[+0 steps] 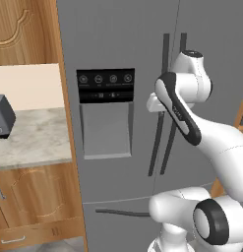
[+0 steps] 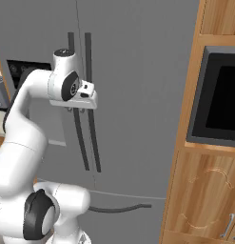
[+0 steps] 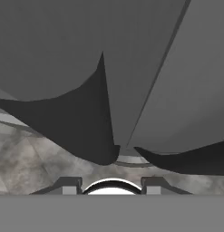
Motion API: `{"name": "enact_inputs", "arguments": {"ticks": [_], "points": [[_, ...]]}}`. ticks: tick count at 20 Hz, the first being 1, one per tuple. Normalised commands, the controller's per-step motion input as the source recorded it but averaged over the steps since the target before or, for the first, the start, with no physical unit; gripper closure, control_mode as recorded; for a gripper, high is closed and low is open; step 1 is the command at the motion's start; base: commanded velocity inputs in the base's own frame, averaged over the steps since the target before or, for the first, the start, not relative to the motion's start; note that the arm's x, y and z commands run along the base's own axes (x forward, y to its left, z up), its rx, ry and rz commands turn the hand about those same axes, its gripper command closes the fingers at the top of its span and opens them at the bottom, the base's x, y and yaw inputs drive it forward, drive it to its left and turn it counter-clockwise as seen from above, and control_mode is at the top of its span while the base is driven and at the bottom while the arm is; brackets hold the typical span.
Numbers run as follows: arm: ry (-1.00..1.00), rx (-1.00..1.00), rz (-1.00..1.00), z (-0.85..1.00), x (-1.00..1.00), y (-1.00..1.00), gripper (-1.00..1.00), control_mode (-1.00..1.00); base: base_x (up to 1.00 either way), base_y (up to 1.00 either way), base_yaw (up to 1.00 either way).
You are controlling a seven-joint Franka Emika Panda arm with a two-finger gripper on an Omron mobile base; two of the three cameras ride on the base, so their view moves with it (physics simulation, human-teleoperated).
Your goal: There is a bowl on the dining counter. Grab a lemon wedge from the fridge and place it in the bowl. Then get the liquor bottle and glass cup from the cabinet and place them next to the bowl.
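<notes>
Grey fridge point(image 1: 118, 44) is facing the tool point(image 2: 76, 110), grip state unclear, beside its stiff, smooth handles point(image 2: 86, 100); grasp mid-bar.

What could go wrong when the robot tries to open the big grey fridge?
The fridge has both doors shut, and its two long dark handles stand close together, so the gripper might catch the wrong one or slip between them. The arm is bent close to the door, so it might bump the door when pulling.
</notes>
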Motion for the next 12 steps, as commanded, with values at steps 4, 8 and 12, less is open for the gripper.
{"name": "enact_inputs", "arguments": {"ticks": [4, 8, 12], "points": [[0.0, 0.0, 0.0, 0.0, 0.0, 0.0, -1.0, 1.0, -0.04, 0.0, 0.0], [0.0, 0.0, 0.0, 0.0, 0.0, 0.0, -1.0, 1.0, -0.5, -0.06, -0.01], [0.0, 0.0, 0.0, 0.0, 0.0, 0.0, -1.0, 1.0, -0.49, -0.15, -0.04]]}}
